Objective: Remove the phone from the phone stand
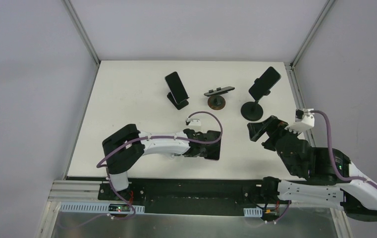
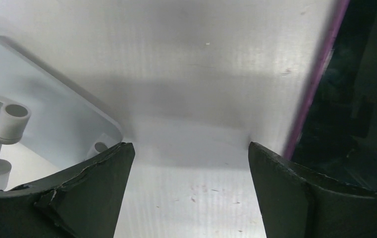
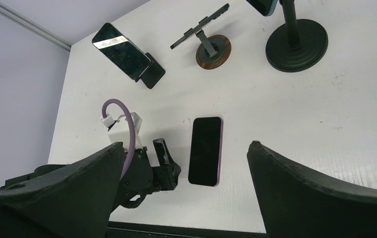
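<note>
**Q:** Nearest the arm bases, how is the left gripper [image 2: 190, 145] posed?

**A:** It sits low over the table [image 1: 127, 99] with its jaws spread wide. Only bare surface lies between them, so it holds nothing.

**Q:** Where is the phone [image 3: 205, 151]?

**A:** It lies flat on the table, dark face up, just beside one finger of the left gripper. Its purple edge runs down the side of the left wrist view. It is outside the jaws, not between them.

**Q:** And the right gripper [image 1: 263, 131]?

**A:** It is also open and empty. It is raised above the table to the right of the phone, and its camera looks down on the phone and the stands. This pose probably keeps it clear of the other arm's work.

**Q:** Why would the phone lie there?

**A:** Just behind it is the clamp stand [image 1: 219, 91], which still holds a phone. The flat phone is therefore judged to be the one the empty white stand by the left gripper carried. Open jaws beside a resting phone are consistent with a completed set-down.

**Q:** What occupies the far row?

**A:** To the left, a wedge stand [image 1: 180, 103] props a third phone [image 1: 176, 85] at a lean. To the right, a pedestal stand [image 1: 252, 110] holds a fourth phone [image 1: 264, 82] tilted on its post. Both are angled for viewing, and neither gripper is near them.
</note>
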{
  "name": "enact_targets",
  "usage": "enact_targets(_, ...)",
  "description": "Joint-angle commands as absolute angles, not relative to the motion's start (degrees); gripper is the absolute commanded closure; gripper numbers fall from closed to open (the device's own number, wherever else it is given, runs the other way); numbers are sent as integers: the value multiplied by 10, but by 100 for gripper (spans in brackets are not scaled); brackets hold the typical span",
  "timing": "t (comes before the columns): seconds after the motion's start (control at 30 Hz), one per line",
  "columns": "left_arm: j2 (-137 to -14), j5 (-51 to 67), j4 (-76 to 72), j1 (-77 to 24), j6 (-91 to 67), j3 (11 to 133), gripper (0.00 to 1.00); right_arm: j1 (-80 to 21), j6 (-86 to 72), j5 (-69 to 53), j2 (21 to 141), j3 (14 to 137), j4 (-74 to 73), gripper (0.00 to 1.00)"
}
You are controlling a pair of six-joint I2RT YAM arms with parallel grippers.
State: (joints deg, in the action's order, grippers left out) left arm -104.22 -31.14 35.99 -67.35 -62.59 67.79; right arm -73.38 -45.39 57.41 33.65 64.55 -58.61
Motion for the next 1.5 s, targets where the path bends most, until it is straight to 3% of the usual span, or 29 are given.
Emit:
enact_targets(0.0, -998, -329, 384, -655, -633, 639, 10, -735, -447, 573, 351, 655, -582, 2)
enact_targets(0.53, -859, -350, 383, -495, -560, 506, 8, -735, -460, 570, 357, 641, -569, 2)
enact_targets(0.93, -817, -357, 377, -357, -487, 470, 6, -734, -446, 568, 374, 638, -571, 2)
enact_targets(1.47, -780, -268, 379, -433, -401, 633, 6, -606, -359, 322, 583, 738, -570, 2)
